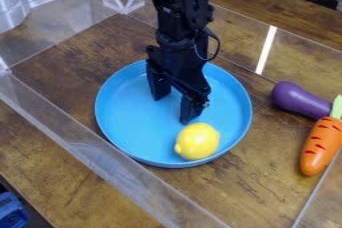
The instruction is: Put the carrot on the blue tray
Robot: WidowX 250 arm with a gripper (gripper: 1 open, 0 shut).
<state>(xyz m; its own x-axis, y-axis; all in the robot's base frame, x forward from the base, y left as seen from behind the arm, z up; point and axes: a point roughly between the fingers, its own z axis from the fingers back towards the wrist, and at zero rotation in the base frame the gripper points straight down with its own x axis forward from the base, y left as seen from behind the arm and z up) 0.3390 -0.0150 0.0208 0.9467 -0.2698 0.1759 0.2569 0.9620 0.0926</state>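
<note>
The claw [175, 96] is seen poised nose-down over the middle of the blue tray [123, 112], its jaws spread wide and nothing held between them. The carrot [318, 144] is found lying on the tabletop [94, 52] well outside the blue tray, off its right rim, just below the purple eggplant [301, 98]. A lemon [197, 141] is seen resting inside the blue tray, near its front rim.

The pickup is judged not yet begun: the reach toward the carrot is the step in hand. A lift clear of the tray's raised rim is called for next, then a traverse right of the tray and a descent over the carrot. Little room is left there: the eggplant sits close and the picture's edge crowds it. Open space for the carrot remains in the tray's left half.
</note>
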